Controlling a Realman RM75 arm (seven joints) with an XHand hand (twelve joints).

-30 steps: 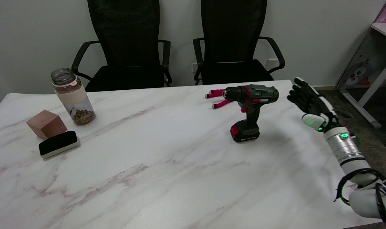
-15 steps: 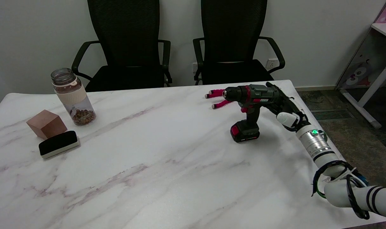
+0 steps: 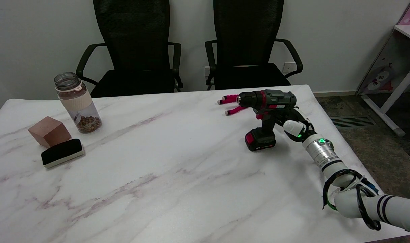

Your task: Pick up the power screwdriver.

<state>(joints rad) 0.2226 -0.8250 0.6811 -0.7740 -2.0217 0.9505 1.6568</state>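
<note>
A jar [image 3: 76, 102], wooden cube [image 3: 49, 131], eraser [image 3: 62, 153] and pink tripod [image 3: 231, 104] sit on the marble table [image 3: 157, 175].

I see the marble table [image 3: 164, 175] carrying jar [image 3: 77, 103], block [image 3: 49, 131], eraser [image 3: 62, 153], pink tripod [image 3: 230, 104], power screwdriver [image 3: 266, 114]

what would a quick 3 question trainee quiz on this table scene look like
1. True or false: the power screwdriver stands upright on its battery base.
2. Which thing lies just beyond the screwdriver's chuck? A) pink flexible tripod B) jar C) wooden block
3. Fill in: the right hand is at the screwdriver's ____ side in the picture.

Key: 1 true; 2 A; 3 right. Whether the hand has closed on the handle cannot be told.
</note>
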